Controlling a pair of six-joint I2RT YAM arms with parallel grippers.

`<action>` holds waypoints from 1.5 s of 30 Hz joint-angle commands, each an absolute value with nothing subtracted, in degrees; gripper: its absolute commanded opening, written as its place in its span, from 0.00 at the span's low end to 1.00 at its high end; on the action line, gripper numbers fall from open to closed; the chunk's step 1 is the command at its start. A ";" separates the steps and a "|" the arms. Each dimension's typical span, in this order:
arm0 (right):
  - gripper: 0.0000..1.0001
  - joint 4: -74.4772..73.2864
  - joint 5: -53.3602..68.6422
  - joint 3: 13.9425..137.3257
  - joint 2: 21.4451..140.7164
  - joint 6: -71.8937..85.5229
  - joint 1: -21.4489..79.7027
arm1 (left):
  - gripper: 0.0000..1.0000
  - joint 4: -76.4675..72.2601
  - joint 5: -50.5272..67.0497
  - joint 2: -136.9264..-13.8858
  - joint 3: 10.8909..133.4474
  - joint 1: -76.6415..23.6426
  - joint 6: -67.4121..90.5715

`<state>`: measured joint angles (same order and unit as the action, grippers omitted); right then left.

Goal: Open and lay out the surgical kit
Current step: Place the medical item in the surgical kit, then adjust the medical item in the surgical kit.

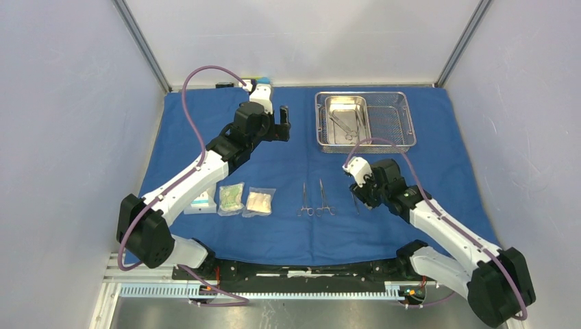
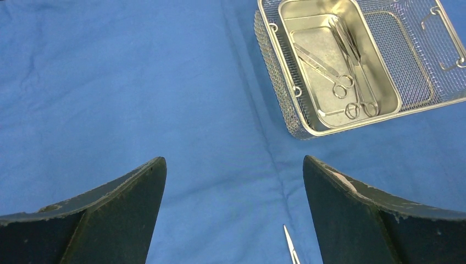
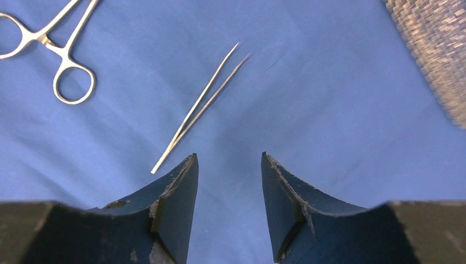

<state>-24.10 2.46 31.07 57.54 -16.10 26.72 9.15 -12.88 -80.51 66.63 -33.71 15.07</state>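
Blue cloth wrap (image 1: 294, 164), opened & spread flat. On far-R part: rect. steel mesh tray (image 1: 390, 120) w/ inner pan (image 1: 342, 104) in its L half, several scissor-like instruments (image 2: 354, 66) lying overlapped in pan. Front centre on cloth: 2 ring-handled clamps (image 1: 306, 200) side by side, not touching, tips pointing away, w/ slim tweezers (image 3: 183, 132) flat just to R; front L: 3 clear packets (image 1: 231, 199) in a row, whitish/blue, greenish, beige, all flat.
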 commanded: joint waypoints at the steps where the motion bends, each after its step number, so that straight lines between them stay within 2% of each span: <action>1: 0.50 -22.54 -1.37 28.98 51.99 -31.84 26.54 | 1.00 6.09 -12.76 -79.57 66.31 -33.50 12.67; 11: 0.38 -21.31 -1.00 21.76 53.39 -40.18 26.54 | 1.00 6.35 -12.49 -80.45 67.07 -33.49 12.84; 23: 0.33 -27.96 7.42 19.94 51.29 -46.16 26.54 | 1.00 6.15 -12.44 -80.73 66.88 -33.49 12.59; 35: 0.30 -36.53 14.61 22.33 57.08 -55.23 26.52 | 1.00 6.33 -12.31 -80.71 67.08 -33.49 12.35; 45: 0.30 -43.76 19.35 25.41 55.52 -61.68 26.59 | 1.00 6.34 -12.41 -80.68 67.14 -33.49 12.13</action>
